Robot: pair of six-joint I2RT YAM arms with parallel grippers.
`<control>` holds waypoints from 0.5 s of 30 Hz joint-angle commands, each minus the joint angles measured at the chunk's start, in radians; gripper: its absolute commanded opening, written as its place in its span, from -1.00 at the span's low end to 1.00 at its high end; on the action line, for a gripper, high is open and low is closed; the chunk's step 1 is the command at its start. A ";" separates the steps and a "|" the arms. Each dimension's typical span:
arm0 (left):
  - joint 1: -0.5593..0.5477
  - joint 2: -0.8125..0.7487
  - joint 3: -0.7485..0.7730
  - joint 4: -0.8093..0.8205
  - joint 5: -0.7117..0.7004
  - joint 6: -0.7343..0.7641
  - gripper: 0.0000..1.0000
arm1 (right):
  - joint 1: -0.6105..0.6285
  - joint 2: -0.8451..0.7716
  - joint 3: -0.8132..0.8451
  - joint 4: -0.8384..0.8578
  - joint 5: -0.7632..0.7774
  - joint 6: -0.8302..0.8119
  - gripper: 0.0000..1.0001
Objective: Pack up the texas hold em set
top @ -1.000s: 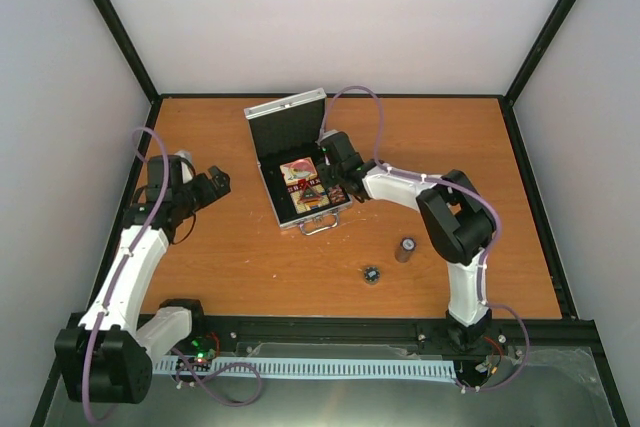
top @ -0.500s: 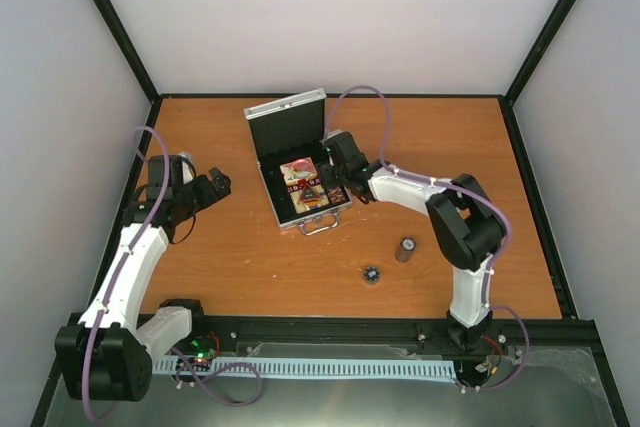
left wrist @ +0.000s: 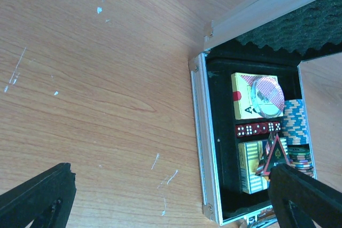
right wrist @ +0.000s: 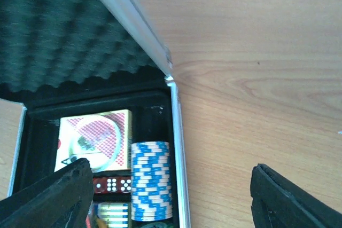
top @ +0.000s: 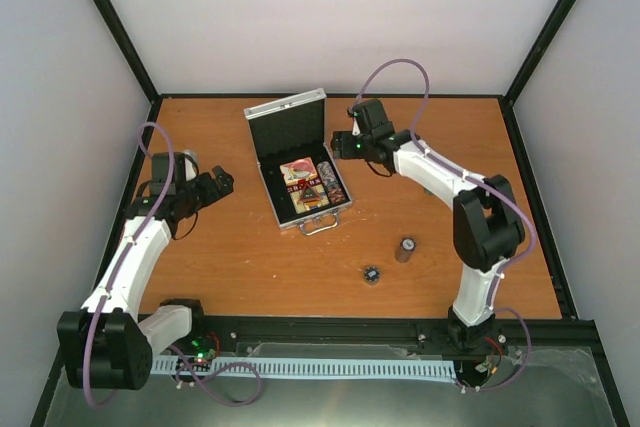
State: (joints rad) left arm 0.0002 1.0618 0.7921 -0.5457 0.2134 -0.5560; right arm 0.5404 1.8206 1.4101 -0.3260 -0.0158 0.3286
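Left fingers [left wrist: 37,198]: spread wide, empty, parked over bare table [left wrist: 96,78] just left of the case [top: 270,195]; unmoved over the last second.

Case lies open toward the back of the table, lid [top: 288,127] upright. Inside are a card deck [left wrist: 255,95], red dice [left wrist: 258,128], a triangular button [left wrist: 273,156], and blue-and-white chips [right wrist: 151,180] along the right wall.

Right fingers [right wrist: 51,198]: a second ago narrow and low over that right-hand compartment. Now they are raised and pulled back to the case's far right corner, wide apart with nothing between them (reads as a drop-off just finished).

Outside the case, to its right and well apart from it: a small disc [top: 371,274] and a dark chip stack [top: 405,249].

Judgement: packing partly done; those two pieces next, then the lid.
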 commanded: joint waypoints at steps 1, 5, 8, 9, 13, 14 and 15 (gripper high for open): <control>0.004 0.001 0.038 0.025 0.008 0.031 1.00 | -0.038 0.104 0.116 -0.169 -0.160 0.097 0.61; 0.005 -0.013 0.026 0.047 0.033 0.053 0.99 | -0.054 0.203 0.237 -0.259 -0.237 0.125 0.65; 0.005 -0.017 0.008 0.082 0.093 0.085 0.95 | -0.055 0.274 0.333 -0.323 -0.265 0.139 0.67; 0.003 -0.017 0.000 0.090 0.111 0.094 0.92 | -0.055 0.295 0.357 -0.339 -0.269 0.141 0.67; 0.004 -0.014 -0.029 0.120 0.166 0.112 0.84 | -0.056 0.378 0.442 -0.405 -0.264 0.152 0.67; 0.004 -0.012 -0.034 0.121 0.173 0.114 0.83 | -0.056 0.393 0.459 -0.419 -0.261 0.154 0.66; 0.004 -0.008 -0.037 0.123 0.178 0.114 0.82 | -0.056 0.408 0.470 -0.432 -0.255 0.157 0.66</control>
State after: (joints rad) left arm 0.0002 1.0603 0.7715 -0.4641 0.3252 -0.4828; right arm 0.4892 2.1738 1.8172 -0.6540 -0.2581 0.4576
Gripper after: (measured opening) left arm 0.920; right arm 0.831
